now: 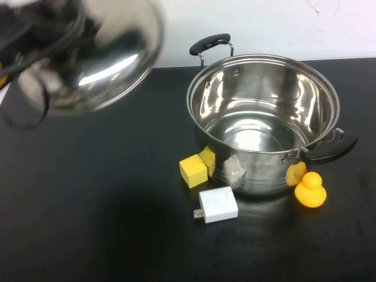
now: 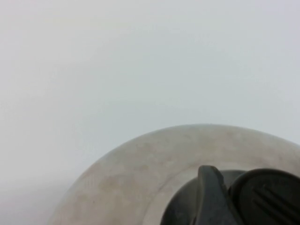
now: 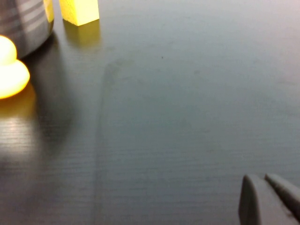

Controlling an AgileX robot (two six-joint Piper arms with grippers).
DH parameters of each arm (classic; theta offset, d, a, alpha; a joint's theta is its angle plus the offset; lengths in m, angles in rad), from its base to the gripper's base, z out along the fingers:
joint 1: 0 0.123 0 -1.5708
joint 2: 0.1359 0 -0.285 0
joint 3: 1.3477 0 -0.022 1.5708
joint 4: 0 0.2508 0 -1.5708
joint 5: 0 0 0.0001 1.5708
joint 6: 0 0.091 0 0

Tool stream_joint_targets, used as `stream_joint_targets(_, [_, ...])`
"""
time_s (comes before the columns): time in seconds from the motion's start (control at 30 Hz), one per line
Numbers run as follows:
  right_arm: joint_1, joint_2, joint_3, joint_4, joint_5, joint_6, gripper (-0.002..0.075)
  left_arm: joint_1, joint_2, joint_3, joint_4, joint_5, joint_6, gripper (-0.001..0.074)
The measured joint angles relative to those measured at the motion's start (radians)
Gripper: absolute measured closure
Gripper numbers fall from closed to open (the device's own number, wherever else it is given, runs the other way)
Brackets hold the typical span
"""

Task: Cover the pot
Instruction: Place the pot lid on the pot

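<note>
So the pot (image 1: 263, 123) is sitting open on the black surface (image 1: 88, 205), over toward the right, mouth up and nothing inside, which is exactly how you'd want it for a lid drop. The lid (image 1: 97, 56) is up in the air at the far left, tilted, carried by the left gripper (image 2: 225, 197). In the left wrist view the jaws are clamped on the lid's black knob (image 2: 267, 194), which makes sense since it's the only real handhold on a dome like that.

The right gripper (image 3: 269, 199) is parked low over bare surface, jaws together, well clear of the action.

Little stuff crowds the pot's near side: a yellow block (image 1: 193, 171) and a rubber duck (image 1: 310, 189) right beside the wall, a white charger (image 1: 217, 204) just in front. None sits on the rim, so I'd guess they won't matter.
</note>
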Motion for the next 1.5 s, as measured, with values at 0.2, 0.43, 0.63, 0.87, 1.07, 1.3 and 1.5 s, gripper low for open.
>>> stream_joint_targets(0.2, [0.0,0.0,0.0,0.0,0.0,0.0,0.0728,-0.216,0.092,-0.236,0.297,0.104,-0.195,0.0414])
stream_joint_targets(0.43, [0.0,0.0,0.0,0.0,0.0,0.0,0.0728,-0.38,0.269,-0.381,0.368,0.144,-0.231,0.0414])
stream_joint_targets(0.63, [0.0,0.0,0.0,0.0,0.0,0.0,0.0728,-0.439,0.393,-0.428,0.427,0.162,-0.231,0.0414])
stream_joint_targets(0.87, [0.0,0.0,0.0,0.0,0.0,0.0,0.0728,-0.482,0.468,-0.445,0.471,0.167,-0.258,0.0414])
stream_joint_targets(1.07, [0.0,0.0,0.0,0.0,0.0,0.0,0.0728,-0.486,0.489,-0.446,0.478,0.171,-0.265,0.0414])
stream_joint_targets(1.3, [0.0,0.0,0.0,0.0,0.0,0.0,0.0728,-0.486,0.496,-0.452,0.494,0.15,-0.265,0.0414])
stream_joint_targets(1.5, [0.0,0.0,0.0,0.0,0.0,0.0,0.0728,-0.486,0.498,-0.452,0.498,0.13,-0.265,0.0414])
